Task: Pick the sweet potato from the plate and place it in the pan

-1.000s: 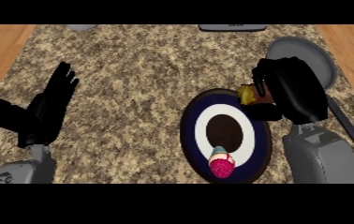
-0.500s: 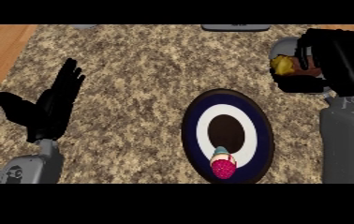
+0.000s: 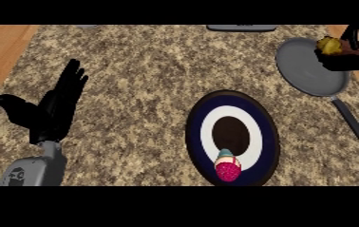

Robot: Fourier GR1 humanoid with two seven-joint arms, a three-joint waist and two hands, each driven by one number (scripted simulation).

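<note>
My right hand (image 3: 344, 57) shows only partly at the right edge, curled round the yellow-brown sweet potato (image 3: 327, 44), which it holds over the right side of the grey pan (image 3: 303, 67). The dark blue plate (image 3: 231, 136) with a white ring lies in front of the pan, near the counter's front edge. A pink cupcake (image 3: 226, 168) stands on the plate's near rim. My left hand (image 3: 54, 108) rests open at the left, fingers straight and pointing up, holding nothing.
The pan's dark handle (image 3: 346, 117) runs toward the lower right edge. A grey object (image 3: 241, 27) lies at the counter's far edge. A strip of wooden surface (image 3: 13, 43) borders the speckled counter at the far left.
My right hand has carried the sweet potato up and right, from beside the plate's far rim to over the pan. The left hand has barely moved.
</note>
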